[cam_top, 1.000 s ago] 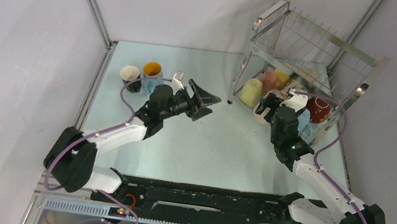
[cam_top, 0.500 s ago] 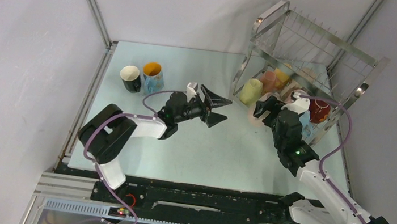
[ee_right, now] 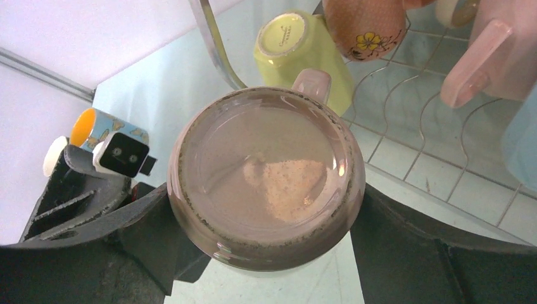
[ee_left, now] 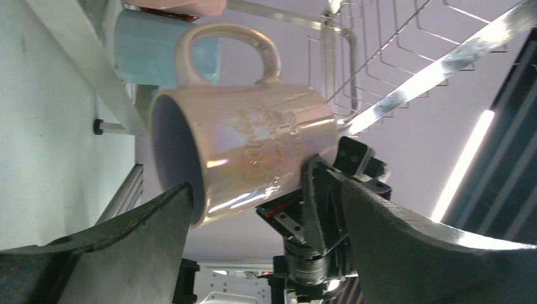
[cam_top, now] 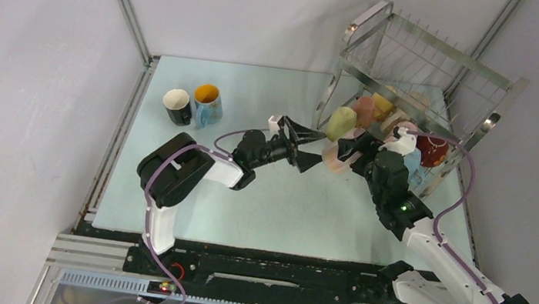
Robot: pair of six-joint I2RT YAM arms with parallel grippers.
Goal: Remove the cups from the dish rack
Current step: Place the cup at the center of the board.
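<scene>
My right gripper (cam_top: 350,151) is shut on a pink pearly cup (cam_top: 334,158), held upside down just left of the dish rack (cam_top: 424,66). In the right wrist view its base (ee_right: 266,171) faces the camera between my fingers (ee_right: 405,234). My left gripper (cam_top: 307,149) is open, its tips on either side of the cup's open rim (ee_left: 253,152), not closed on it. Yellow-green (cam_top: 341,122), orange-pink (cam_top: 365,108), yellow (cam_top: 382,104), dark red (cam_top: 431,150) and light blue (cam_top: 410,165) cups lie on the rack's lower tier.
A cream-and-black mug (cam_top: 176,106) and a blue mug with an orange inside (cam_top: 207,104) stand upright at the table's back left. The enclosure's walls stand close behind and to the right of the rack.
My left gripper has moved a little right to the pink cup's mouth. My right gripper has drawn the pink cup a little left, out of the rack.
</scene>
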